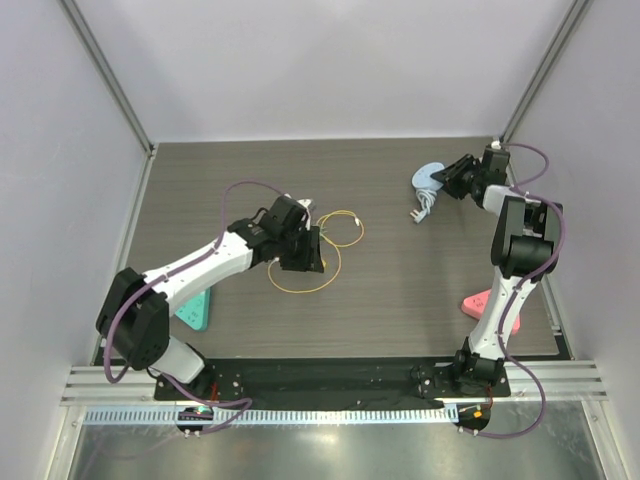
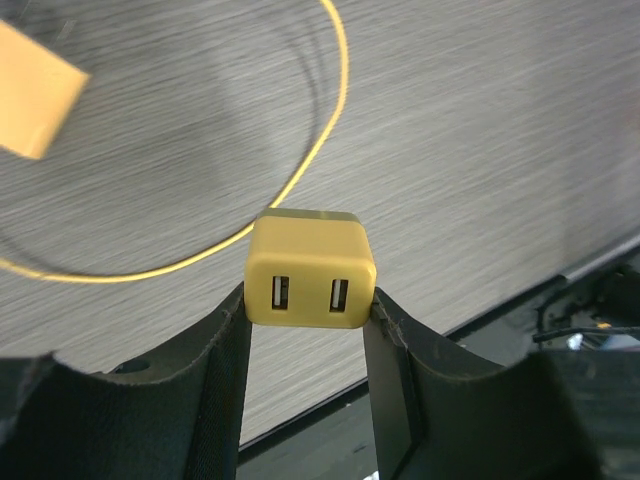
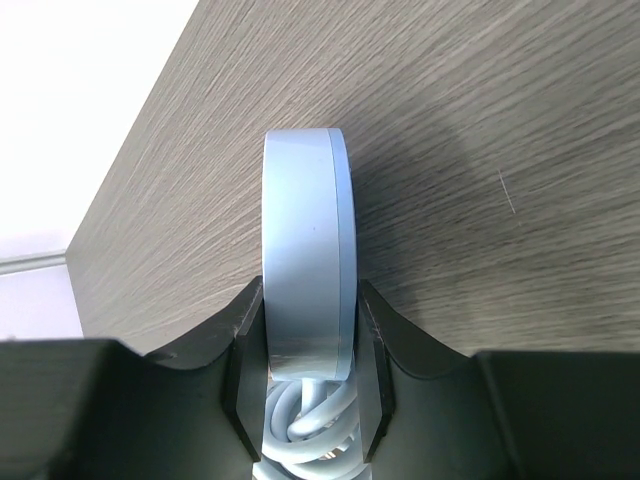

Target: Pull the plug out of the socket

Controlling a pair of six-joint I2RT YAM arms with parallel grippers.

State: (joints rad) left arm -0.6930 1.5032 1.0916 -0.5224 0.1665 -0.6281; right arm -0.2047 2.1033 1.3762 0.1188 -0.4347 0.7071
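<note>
My left gripper point(image 2: 305, 305) is shut on a yellow plug block point(image 2: 310, 270) with two USB slots facing the camera, held above the table. A thin yellow cable point(image 2: 300, 185) loops on the wood below it and also shows in the top view point(image 1: 338, 266). In the top view the left gripper point(image 1: 305, 252) hides the plug. My right gripper point(image 3: 307, 340) is shut on a round light-blue socket point(image 3: 305, 250), edge-on between the fingers, with its coiled white cable point(image 3: 305, 425) behind. In the top view the right gripper point(image 1: 455, 180) and socket point(image 1: 428, 177) are at the far right, well apart from the plug.
The socket's white cable point(image 1: 425, 207) trails on the table. A pink object point(image 1: 490, 305) lies by the right arm and a teal one point(image 1: 195, 312) by the left arm. A blurred yellow piece point(image 2: 35, 90) lies at the left wrist view's upper left.
</note>
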